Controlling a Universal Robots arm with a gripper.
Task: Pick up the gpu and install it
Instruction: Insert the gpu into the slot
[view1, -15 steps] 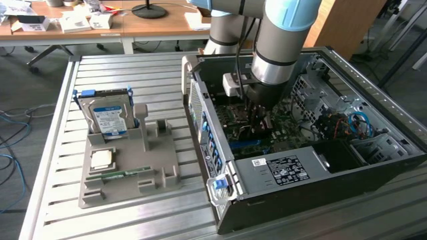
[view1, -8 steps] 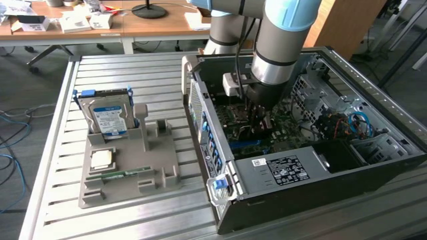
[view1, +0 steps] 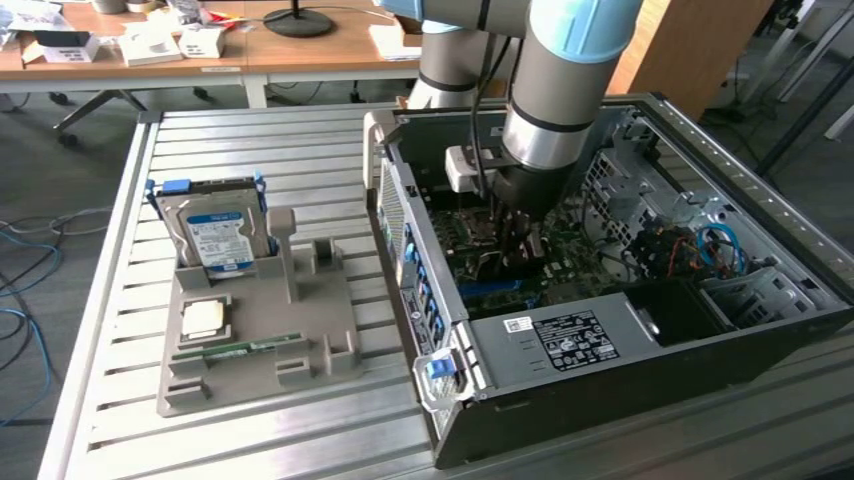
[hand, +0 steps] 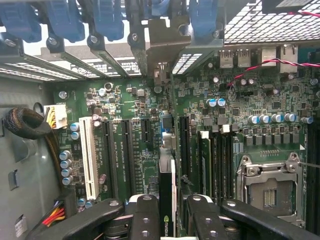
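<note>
Gripper (hand: 170, 205) clamped on gpu (hand: 166, 187), held edge-on over motherboard (hand: 125, 100); inside case (view1: 601, 345)

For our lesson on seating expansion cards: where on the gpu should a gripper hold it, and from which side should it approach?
Across its two flat faces at the edge away from the board, coming from above. The gpu stands thin and edge-on over the motherboard slots, so its lower edge must stay free. The gripper holds it just so.

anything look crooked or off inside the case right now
Nothing stands out: the gpu is held on edge in the claw, parallel to the slots on the motherboard, not tilted.
</note>
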